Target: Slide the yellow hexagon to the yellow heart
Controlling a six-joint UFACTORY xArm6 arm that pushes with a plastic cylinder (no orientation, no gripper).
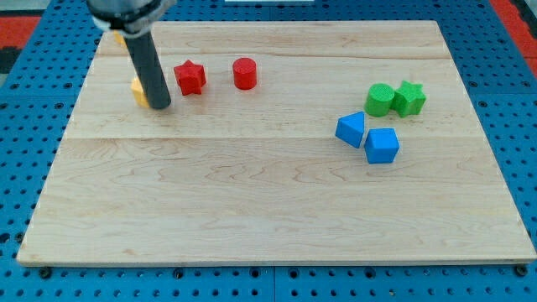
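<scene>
A yellow block (138, 91) shows at the view's upper left, mostly hidden behind my rod; its shape cannot be made out. A second bit of yellow (120, 38) peeks out near the board's top left edge, also hidden by the arm. My tip (161, 106) rests on the board just right of the lower yellow block, touching or nearly touching it. A red star (190, 77) lies right of the rod.
A red cylinder (244, 73) sits right of the red star. At the view's right are a green cylinder-like block (379, 100), a green star (409, 98), and two blue blocks (351, 129) (382, 145). The wooden board (268, 210) lies on a blue pegboard.
</scene>
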